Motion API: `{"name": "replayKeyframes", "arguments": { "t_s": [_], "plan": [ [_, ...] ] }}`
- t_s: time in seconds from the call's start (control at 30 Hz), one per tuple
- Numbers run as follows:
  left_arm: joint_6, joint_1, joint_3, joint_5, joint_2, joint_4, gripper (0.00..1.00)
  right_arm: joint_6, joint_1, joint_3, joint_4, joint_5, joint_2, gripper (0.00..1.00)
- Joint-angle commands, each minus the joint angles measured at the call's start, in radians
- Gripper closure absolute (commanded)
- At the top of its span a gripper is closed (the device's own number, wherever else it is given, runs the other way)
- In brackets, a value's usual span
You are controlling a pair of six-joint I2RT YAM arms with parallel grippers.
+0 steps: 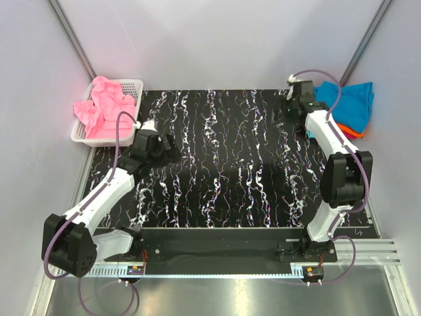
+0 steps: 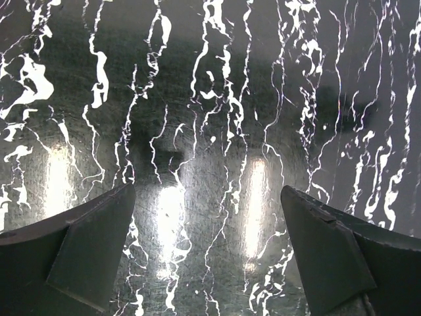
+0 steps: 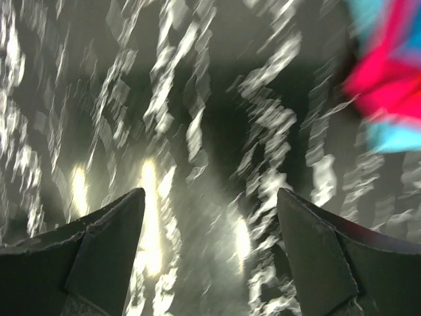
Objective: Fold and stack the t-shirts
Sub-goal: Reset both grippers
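Observation:
A folded teal-blue t-shirt (image 1: pixel 350 104) tops a stack at the table's far right, with an orange one (image 1: pixel 355 132) and a light cyan edge under it. The right wrist view shows blurred magenta (image 3: pixel 385 72) and cyan cloth (image 3: pixel 395 137) at its upper right. A crumpled pink t-shirt (image 1: pixel 105 105) fills the white mesh basket (image 1: pixel 81 136) at the far left. My left gripper (image 1: pixel 168 146) is open and empty over bare table (image 2: pixel 207 217), right of the basket. My right gripper (image 1: pixel 281 108) is open and empty just left of the stack (image 3: pixel 210 237).
The black white-veined mat (image 1: pixel 230 171) covers the table between the arms. Grey walls and two slanted metal poles (image 1: pixel 72 39) bound the back. A metal rail (image 1: pixel 263 266) runs along the near edge by the arm bases.

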Motion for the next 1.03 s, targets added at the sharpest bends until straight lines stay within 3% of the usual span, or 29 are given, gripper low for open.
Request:
{"name": "replayKeyframes", "arguments": {
  "t_s": [0.0, 0.23, 0.47, 1.0],
  "plan": [
    [0.045, -0.046, 0.005, -0.119, -0.017, 0.055, 0.01, 0.067, 0.079, -0.124, 0.074, -0.092, -0.142, 0.13],
    [0.073, -0.109, 0.041, -0.199, 0.027, 0.05, 0.01, 0.164, 0.196, -0.406, 0.204, -0.163, -0.337, 0.13],
    [0.075, -0.126, 0.086, -0.213, 0.102, 0.049, 0.01, 0.215, 0.329, -0.494, 0.246, -0.194, -0.369, 0.13],
    [0.087, -0.126, 0.134, -0.236, 0.186, 0.01, 0.01, 0.239, 0.445, -0.491, 0.309, -0.256, -0.273, 0.12]
  ]
}}
